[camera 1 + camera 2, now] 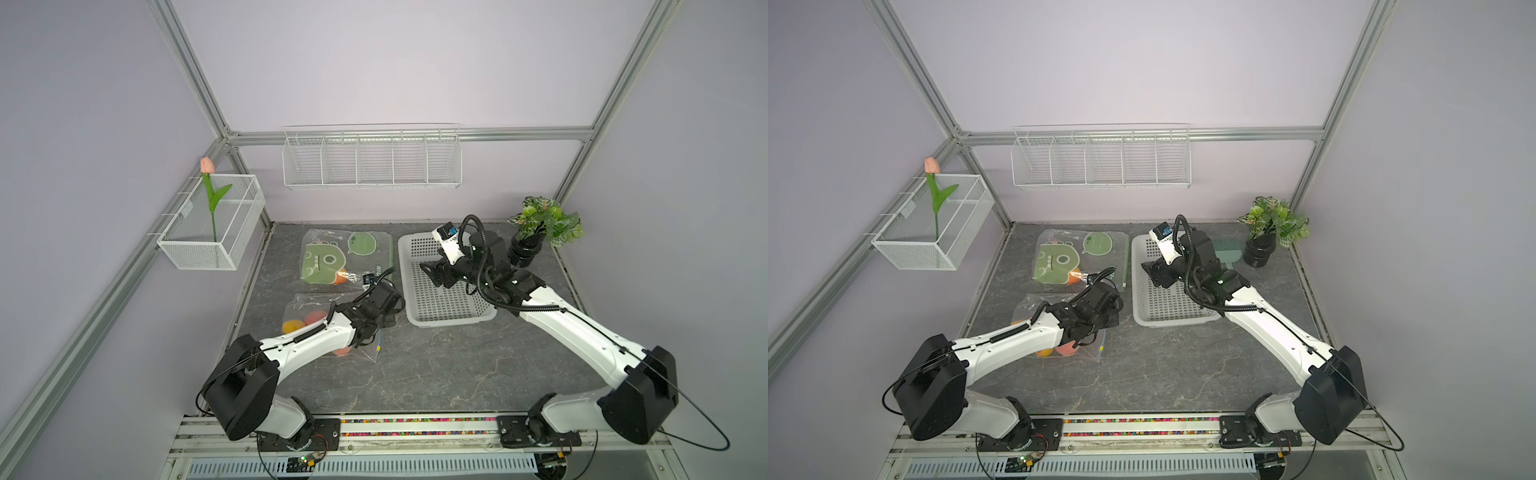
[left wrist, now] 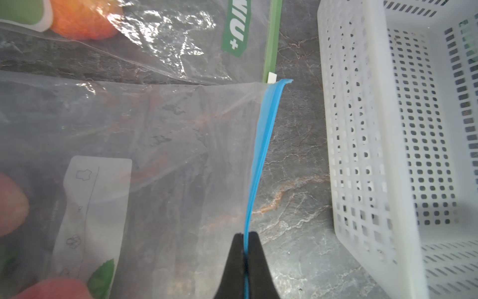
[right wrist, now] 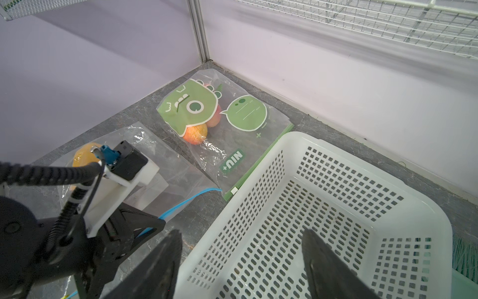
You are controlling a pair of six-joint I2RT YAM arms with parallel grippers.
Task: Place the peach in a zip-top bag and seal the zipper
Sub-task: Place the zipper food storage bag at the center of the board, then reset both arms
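Lilac walls (image 1: 395, 62) are enclosing a grey marbled tabletop (image 1: 436, 365); the left gripper (image 2: 245, 248) is pinching the clear plastic zip-top bag (image 2: 168, 155) by its blue zipper strip (image 2: 266, 129), pinkish round peach (image 2: 11, 204) inside; the right gripper (image 3: 241, 231) is gaping above a white perforated plastic basket (image 3: 362, 165).

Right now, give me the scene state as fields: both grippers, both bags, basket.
left gripper: shut on blue zipper strip of clear bag
right gripper: open, holding nothing, above white basket
clear bag contents: pinkish fruit, orange fruit
green printed bag: lies flat, farther from the robot than clear bag; reddish fruit inside
white basket contents: nothing visible inside
zipper state: strip ahead of the left gripper looks pressed together; the rest is hidden
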